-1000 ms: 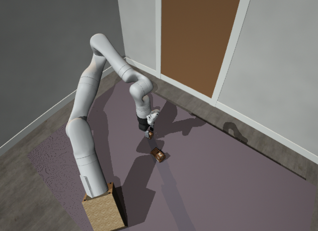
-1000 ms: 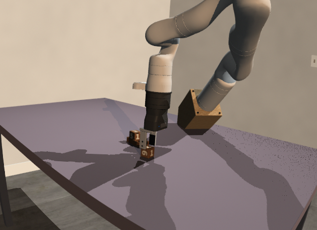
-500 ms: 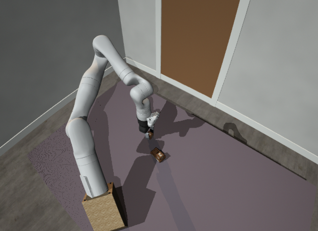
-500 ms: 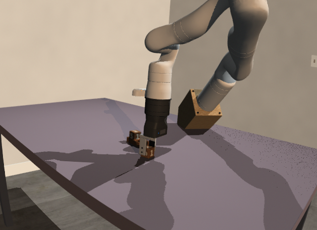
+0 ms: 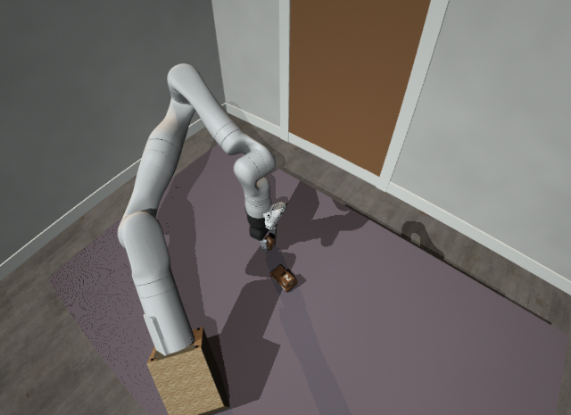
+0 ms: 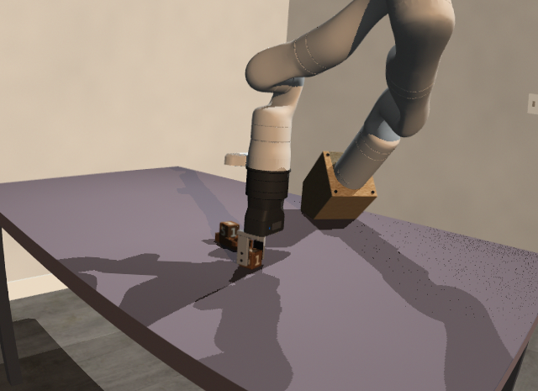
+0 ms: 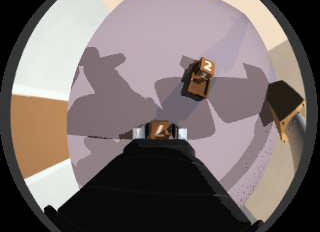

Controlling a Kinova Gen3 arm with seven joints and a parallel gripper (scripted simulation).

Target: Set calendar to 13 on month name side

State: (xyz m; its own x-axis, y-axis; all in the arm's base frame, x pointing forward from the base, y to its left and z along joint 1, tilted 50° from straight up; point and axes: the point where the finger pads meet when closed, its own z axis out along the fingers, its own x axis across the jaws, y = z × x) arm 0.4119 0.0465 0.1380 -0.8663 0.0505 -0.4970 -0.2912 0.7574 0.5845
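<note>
Get the loose cube snugly between the jaws

The jaws (image 5: 267,243) (image 6: 251,250) are spread wide and pinch nothing. They point down, with one finger on each side of the loose cube (image 5: 270,241) (image 6: 255,260) (image 7: 160,129). That cube is on the table (image 5: 392,309) (image 6: 347,304) (image 7: 135,27), right under the palm. It has a 1 on a side and a number I can't read for sure on top.

The tray (image 5: 277,273) (image 6: 223,240) (image 7: 198,89) is near the jaws, off to one side. The other cube (image 5: 288,278) (image 6: 229,229) (image 7: 204,67) is in the far end of the tray from the jaws, with a 2 on top. The end nearer the jaws has room for one more cube. I can't see the side with the month's name, so I can't tell which numbers will show there.

The job now looks like picking up the loose cube. Keep the jaws straight up and down, with the cube in the middle. If one finger touches first, it may push or twist the cube. Close slowly until both pads press flat on its sides, low enough for a firm hold. Then lift straight up, high enough to miss the tray's wall. Before putting it down, check which number will face the month side, and that it is the right way up.
</note>
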